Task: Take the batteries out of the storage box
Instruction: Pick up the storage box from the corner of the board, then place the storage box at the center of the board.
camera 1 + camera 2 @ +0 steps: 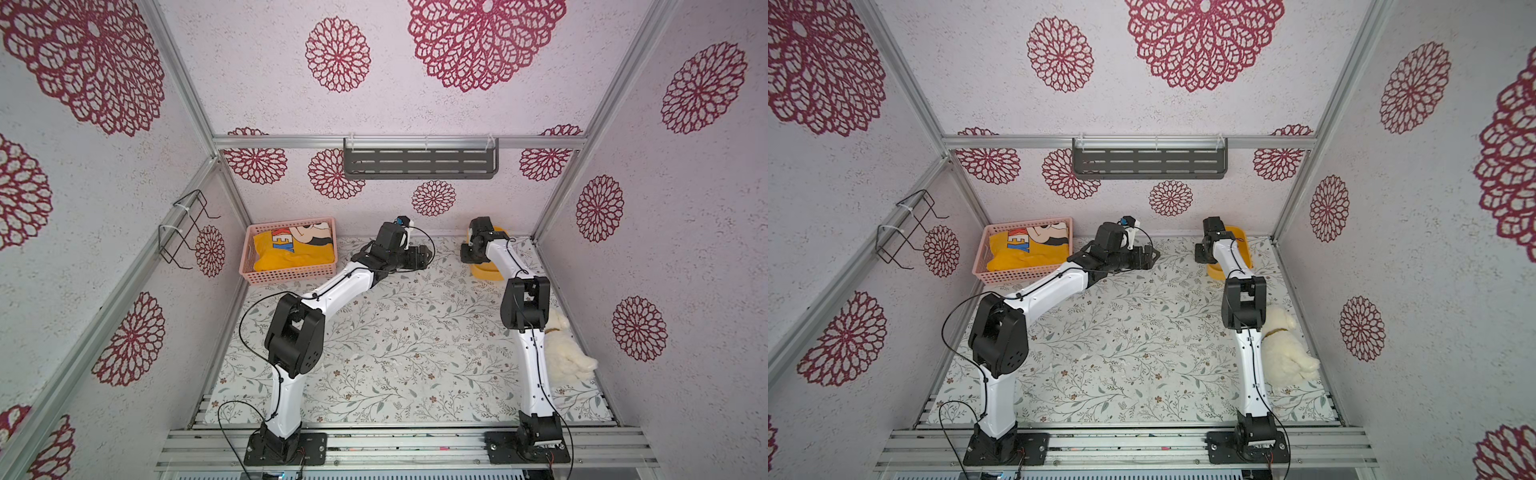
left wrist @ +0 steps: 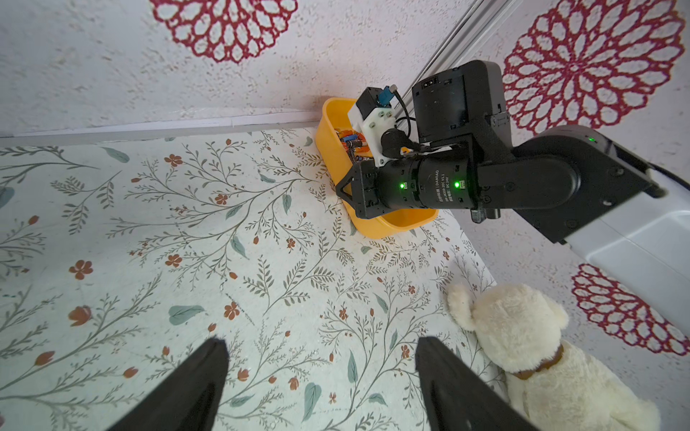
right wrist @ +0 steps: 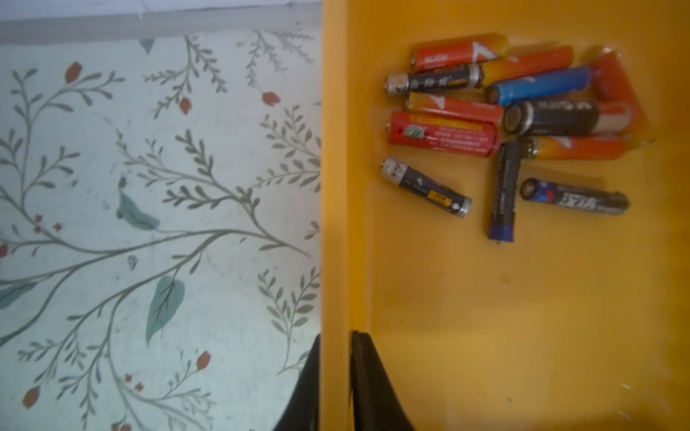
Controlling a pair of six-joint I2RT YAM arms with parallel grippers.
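— Batteries [image 3: 515,123], where are they on ur end?

— All inside the storage box [image 3: 485,317], heaped at one end of its floor. I count approx. a dozen, mostly orange and black, with one blue battery [image 3: 541,86] in the heap. Three black ones lie loose just beside it. In both top views the box sits upper right of centre, near the back wall [image 1: 457,208], mostly hidden under my R arm [image 1: 496,257].

— R gripper?

— R gripper [image 3: 336,334] is pressed together on the box's side wall. One finger [image 3: 369,380] is inside the box and the other is outside, on the table mat [image 3: 149,186] side, w/ the wall pinched between. The heap lies well apart from the fingertips.

— And L?

— L gripper [image 2: 320,341] is spread wide, fingers over bare mat. In a top view the L gripper [image 1: 428,254] is just above centre, pointing toward the box and apart from it.

— Anything else nearby?

— Pink basket [image 1: 291,276] w/ yellow cloth [image 1: 291,253] sits upper left of centre. A plush toy [image 1: 569,357] lies at the right edge of the mat, beside my R arm.
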